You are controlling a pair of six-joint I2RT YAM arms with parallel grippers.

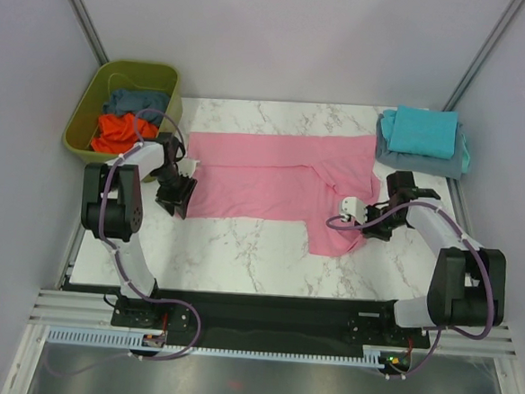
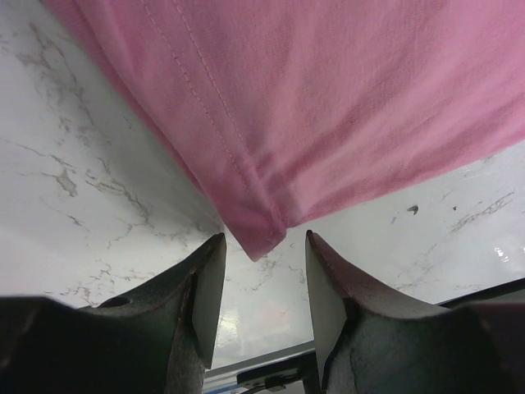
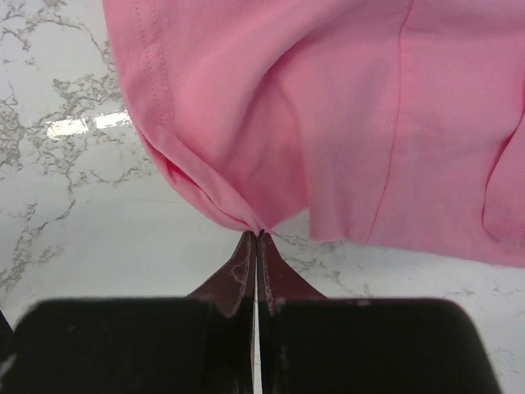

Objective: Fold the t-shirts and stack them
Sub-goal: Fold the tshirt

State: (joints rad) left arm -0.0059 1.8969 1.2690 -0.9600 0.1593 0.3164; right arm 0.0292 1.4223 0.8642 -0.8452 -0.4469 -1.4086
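Pink t-shirt (image 1: 264, 179) soft, limp; take at hemmed corners. Left end effector (image 2: 265, 238) half open, empty; right end effector (image 3: 258, 238) pinching hem.

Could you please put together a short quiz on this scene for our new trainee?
1. True or false: the left hand is clamped shut on the pink shirt.
2. Which colour of shirt tops the stack at the far right? A orange, B turquoise, C pink.
3. Fill in: the right hand is ____ on a fold of the pink shirt.
Key: 1 false, it stands open at the shirt's corner; 2 B; 3 shut.
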